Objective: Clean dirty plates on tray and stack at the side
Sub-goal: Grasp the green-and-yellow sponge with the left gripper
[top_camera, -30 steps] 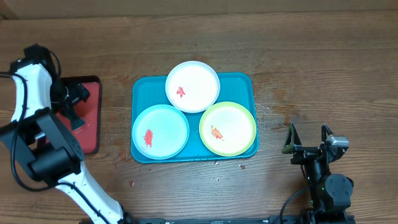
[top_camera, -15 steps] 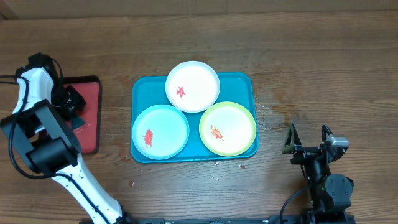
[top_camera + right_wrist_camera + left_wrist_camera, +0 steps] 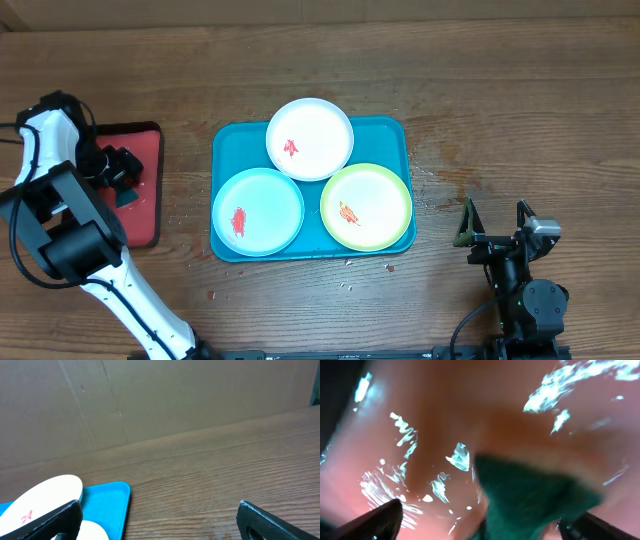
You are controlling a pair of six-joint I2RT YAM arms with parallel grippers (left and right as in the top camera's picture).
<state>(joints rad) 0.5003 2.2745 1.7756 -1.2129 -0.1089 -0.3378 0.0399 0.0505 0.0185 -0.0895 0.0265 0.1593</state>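
Note:
Three plates lie on the turquoise tray [image 3: 386, 135]: a white one [image 3: 310, 138] at the back, a light blue one [image 3: 258, 211] front left and a yellow-green one [image 3: 366, 207] front right, each with a red or orange smear. My left gripper [image 3: 118, 168] hangs low over a small red tray [image 3: 146, 215], well left of the plates. In the left wrist view it [image 3: 485, 529] is open, with a dark green cloth [image 3: 530, 495] lying between its wide-apart fingers. My right gripper [image 3: 492, 221] is held open above the table right of the tray, holding nothing [image 3: 160, 525].
The green cloth [image 3: 128, 197] lies on the red tray beside the left arm. Small crumbs dot the wooden table [image 3: 520, 110] in front of the turquoise tray. A cardboard wall [image 3: 175, 395] stands behind the table. The white plate [image 3: 45, 495] and tray corner [image 3: 110, 497] show at the right wrist view's left.
The left wrist has shifted slightly over the red tray, and the green cloth stays on it. The plates and the right arm have not moved.

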